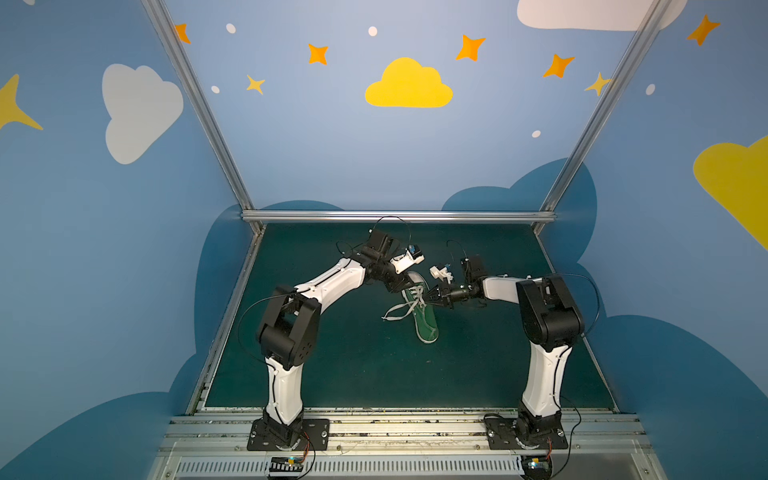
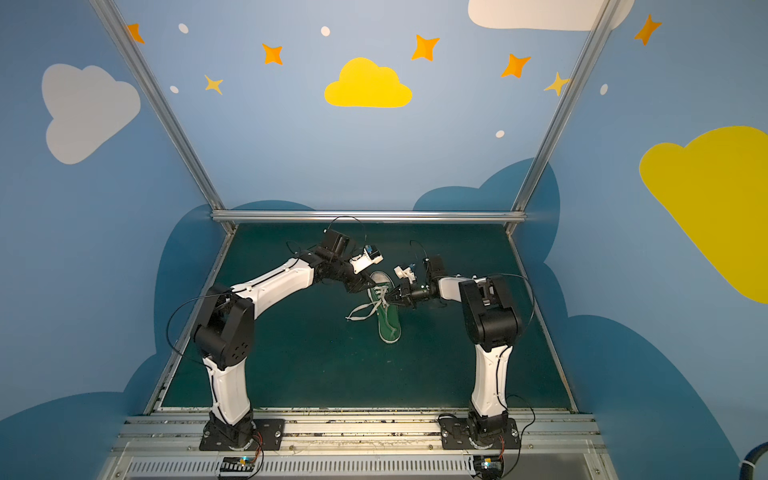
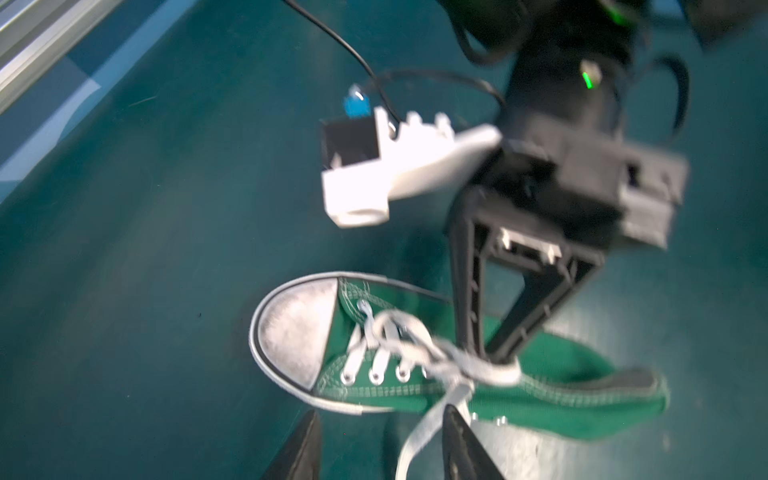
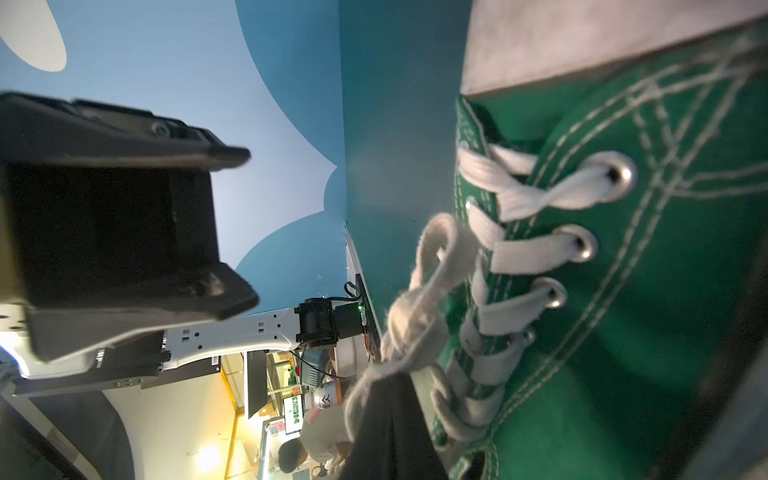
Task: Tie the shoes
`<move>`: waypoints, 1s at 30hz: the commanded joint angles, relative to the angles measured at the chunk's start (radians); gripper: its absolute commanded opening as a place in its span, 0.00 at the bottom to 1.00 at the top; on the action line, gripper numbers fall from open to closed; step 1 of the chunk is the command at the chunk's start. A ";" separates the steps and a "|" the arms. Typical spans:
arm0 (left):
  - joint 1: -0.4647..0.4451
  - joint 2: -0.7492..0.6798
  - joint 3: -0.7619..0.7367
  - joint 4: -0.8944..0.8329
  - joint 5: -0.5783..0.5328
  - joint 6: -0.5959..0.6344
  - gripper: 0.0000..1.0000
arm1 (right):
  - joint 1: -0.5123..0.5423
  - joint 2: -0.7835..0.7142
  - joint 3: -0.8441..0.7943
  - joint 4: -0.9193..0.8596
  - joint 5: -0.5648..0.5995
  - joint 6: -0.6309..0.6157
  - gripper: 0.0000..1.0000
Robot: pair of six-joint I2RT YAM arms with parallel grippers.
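The right hand (image 3: 494, 353) is pinching shut on the white laces (image 3: 419, 428) just above the eyelets, its two black fingers coming together to a point on the knotted strands; in its own wrist view the laces are bunching into a loose knot right where the dark fingertips (image 4: 386, 415) are clamping them. The left hand (image 3: 378, 449) is standing open, fingers apart, with one lace tail running between them; whether it is brushing either finger I cannot tell.

The green sneaker (image 1: 426, 324) is resting near the middle of the dark green worktop (image 1: 332, 365), its white toe cap (image 3: 295, 332) pointing toward the back wall and its heel toward the arm bases; in both top views the two hands are meeting over its laced front, one from each side; loose lace loops are trailing onto the worktop on the left arm's side.

Beyond the worktop, dark characters are showing on a white container (image 4: 324, 401), too blurred to read.
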 commanded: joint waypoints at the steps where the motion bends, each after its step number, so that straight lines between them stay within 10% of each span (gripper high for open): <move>1: 0.005 0.044 0.023 -0.046 0.083 -0.234 0.50 | 0.008 -0.040 0.000 -0.060 0.028 -0.069 0.00; 30: -0.021 0.139 -0.042 0.164 0.128 -0.450 0.66 | 0.017 -0.039 0.026 -0.125 0.040 -0.111 0.00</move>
